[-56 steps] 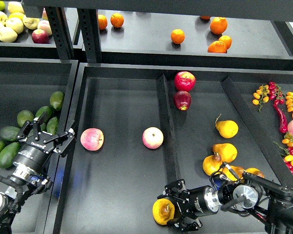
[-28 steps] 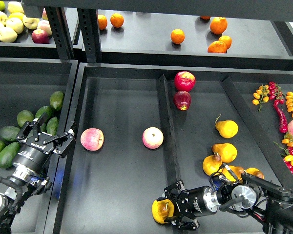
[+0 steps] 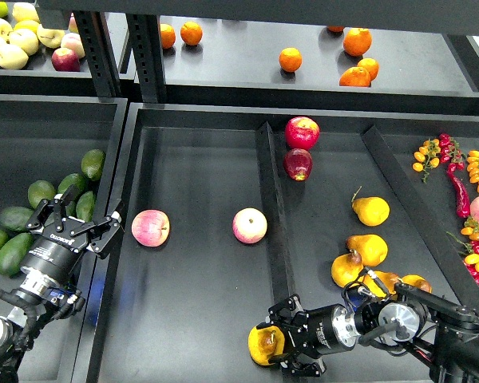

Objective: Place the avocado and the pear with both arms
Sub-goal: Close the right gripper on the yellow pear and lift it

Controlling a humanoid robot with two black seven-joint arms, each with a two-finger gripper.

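My right gripper [image 3: 275, 344] is shut on a yellow-orange pear [image 3: 263, 345] with a dark brown blotch, low in the front of the middle tray's left compartment [image 3: 191, 311]. I cannot tell whether the pear touches the floor. Several dark green avocados [image 3: 16, 252] lie in the left bin. My left gripper [image 3: 76, 221] is open and empty, above the bin's right side, next to several avocados [image 3: 85, 205] and holding nothing.
Two pink apples [image 3: 150, 228] [image 3: 249, 226] lie in the left compartment. Past a raised divider [image 3: 276, 239] are two red apples [image 3: 302, 132], more pears [image 3: 371, 211] and my right arm. Oranges [image 3: 290, 60] sit on the back shelf; chillies and small tomatoes [image 3: 461, 191] at right.
My right gripper with the pear has shifted slightly to the left. The left arm has not moved.
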